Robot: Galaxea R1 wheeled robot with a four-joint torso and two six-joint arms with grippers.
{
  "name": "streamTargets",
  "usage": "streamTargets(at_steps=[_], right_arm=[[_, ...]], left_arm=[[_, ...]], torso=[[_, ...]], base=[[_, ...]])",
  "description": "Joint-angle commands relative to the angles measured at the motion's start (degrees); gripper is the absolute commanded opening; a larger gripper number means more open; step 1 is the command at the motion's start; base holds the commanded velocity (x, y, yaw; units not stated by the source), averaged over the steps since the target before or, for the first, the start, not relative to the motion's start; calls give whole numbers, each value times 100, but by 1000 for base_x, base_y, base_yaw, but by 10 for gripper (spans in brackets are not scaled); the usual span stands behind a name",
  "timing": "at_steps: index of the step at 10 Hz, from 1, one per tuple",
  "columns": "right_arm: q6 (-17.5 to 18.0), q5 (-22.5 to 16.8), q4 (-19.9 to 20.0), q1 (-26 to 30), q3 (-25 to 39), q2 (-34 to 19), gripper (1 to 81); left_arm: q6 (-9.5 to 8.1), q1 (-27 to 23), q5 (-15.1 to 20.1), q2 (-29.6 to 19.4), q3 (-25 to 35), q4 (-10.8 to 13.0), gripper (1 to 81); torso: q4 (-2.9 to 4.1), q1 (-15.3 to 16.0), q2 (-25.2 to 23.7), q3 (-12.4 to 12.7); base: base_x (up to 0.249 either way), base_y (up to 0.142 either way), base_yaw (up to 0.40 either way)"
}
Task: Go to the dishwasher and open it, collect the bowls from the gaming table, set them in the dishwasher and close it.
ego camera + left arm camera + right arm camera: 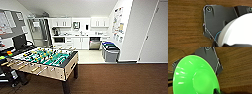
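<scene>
Plastic is what the green bowl appears to be made of; it is judged light, stiff and smooth, with glossy walls likely to slip under a loose hold; breakage seems unlikely, though a drop would send it rolling. It is seen close against the right arm's wrist over the brown wood-grain floor, apparently carried, and a pinch across the thin rim is judged the surest hold; whether the right claw is clenched on it cannot be told. A white rounded object is seen by the left wrist; the left claw's state cannot be told either. Ahead, the dishwasher is seen in the kitchen row, beyond the football table; whether its door is open cannot be told.
</scene>
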Motion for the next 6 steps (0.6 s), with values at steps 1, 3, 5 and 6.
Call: streamTargets(at_steps=[1, 3, 5, 6], right_arm=[[-11, -350, -22, 199, -8, -155, 10], [-11, -358, -21, 225, -8, -147, 10], [-11, -367, -30, 234, -8, -147, 10], [-11, -367, -39, 234, -8, -138, 10]], left_arm=[[40, -197, 251, -163, -16, 93, 10], [40, -197, 251, -172, -16, 94, 10], [40, -197, 251, -146, -16, 94, 10], [40, -197, 251, -102, -16, 103, 10]], torso=[[0, 0, 0, 0], [0, 2, 0, 0], [0, 2, 0, 0], [0, 2, 0, 0]], base=[[193, -81, 0], [193, -81, 0], [194, -81, 0], [193, -81, 0]])
